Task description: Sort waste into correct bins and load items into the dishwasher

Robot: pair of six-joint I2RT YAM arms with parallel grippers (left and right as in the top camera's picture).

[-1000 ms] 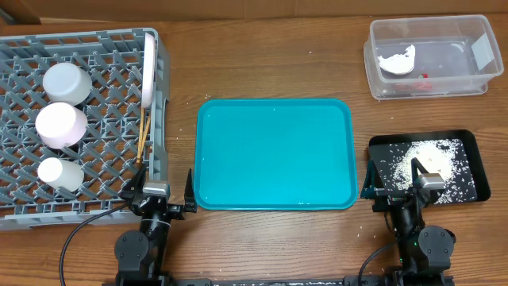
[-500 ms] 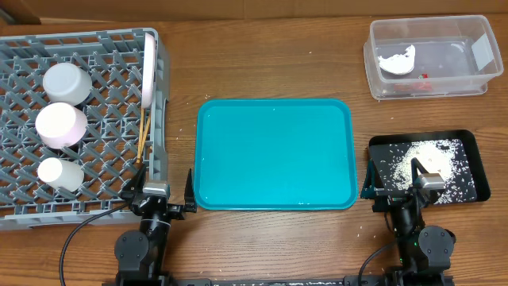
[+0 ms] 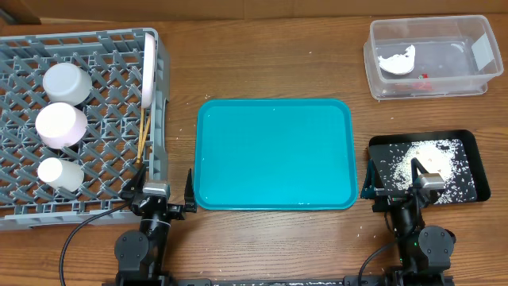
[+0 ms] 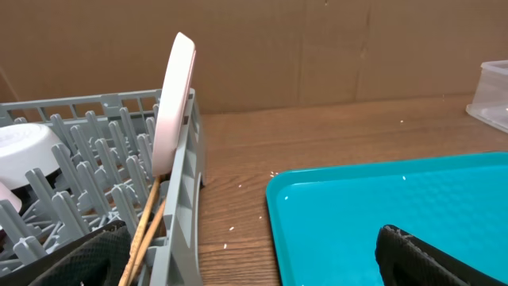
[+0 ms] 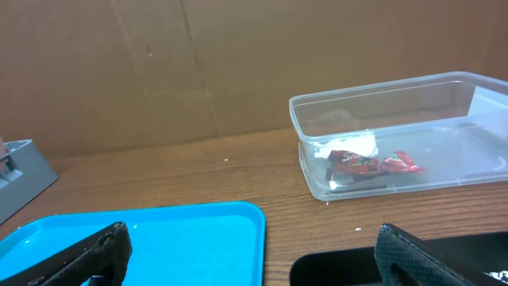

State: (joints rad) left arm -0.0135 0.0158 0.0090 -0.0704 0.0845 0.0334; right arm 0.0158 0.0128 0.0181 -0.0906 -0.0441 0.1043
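The grey dish rack (image 3: 95,175) at the left holds two pale bowls (image 3: 70,83) (image 3: 60,125), a small white cup (image 3: 59,173), an upright white plate (image 3: 149,67) and wooden chopsticks (image 3: 144,137). The plate (image 4: 173,103) and chopsticks (image 4: 141,234) also show in the left wrist view. The clear tub (image 3: 432,57) at the back right holds the white napkin (image 3: 397,61) and red wrapper (image 3: 425,79); the wrapper (image 5: 365,163) shows in the right wrist view. The black tray (image 3: 468,147) holds rice grains (image 3: 425,155). My left gripper (image 3: 159,197) and right gripper (image 3: 413,189) are open and empty near the front edge.
A teal serving tray (image 3: 274,153) lies bare in the middle between the rack and the black tray. A few stray grains (image 4: 232,229) lie on the wood beside the rack. A brown cardboard wall stands behind the table.
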